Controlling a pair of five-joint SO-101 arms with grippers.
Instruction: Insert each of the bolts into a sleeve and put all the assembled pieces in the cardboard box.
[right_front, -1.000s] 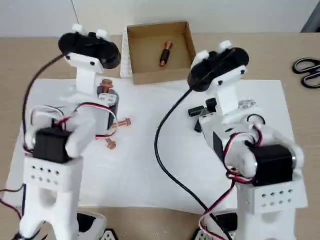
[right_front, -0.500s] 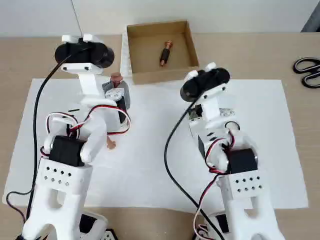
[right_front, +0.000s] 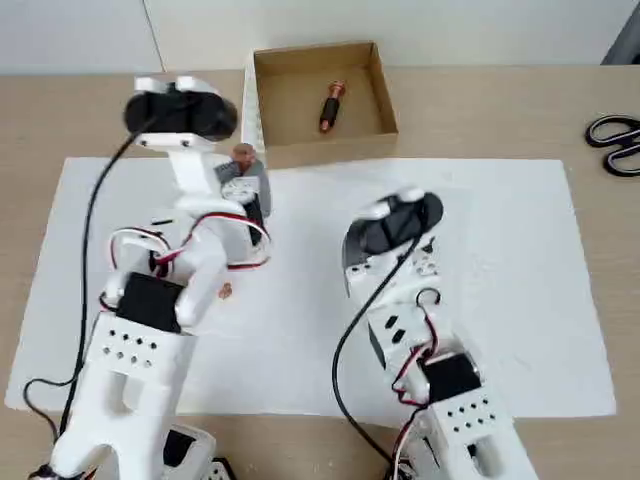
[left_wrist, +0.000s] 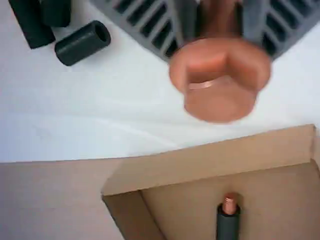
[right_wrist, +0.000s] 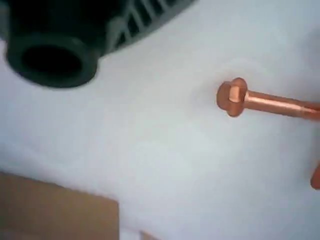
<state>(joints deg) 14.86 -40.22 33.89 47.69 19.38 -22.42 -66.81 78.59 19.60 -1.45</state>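
Left gripper (left_wrist: 219, 19) is closed on a copper bolt (left_wrist: 220, 75), its grey ribbed jaws pinching the shank so that the broad flanged hex head sticks out past them. In the high view this held bolt hangs just beside the near wall of the cardboard box (right_front: 378, 92), above the far edge of the white paper sheet (right_front: 500, 250) that covers the desk (right_front: 500, 110). Inside the box lies one assembled piece (right_front: 331, 105): a black sleeve with a copper bolt end showing at its tip. The right gripper (right_wrist: 85, 30) grips a black sleeve (right_wrist: 50, 59), a short dull tube whose open round end faces the wrist camera, held over the paper. A loose bolt (right_wrist: 265, 102) lies flat on the sheet near it, smooth copper shank and flanged hex head. The left wrist view also shows a spare sleeve (left_wrist: 82, 42) lying on its side on the paper, with two more dark sleeves just beside it. Black scissors (right_front: 615, 140) rest on the bare desk, well apart from the box.
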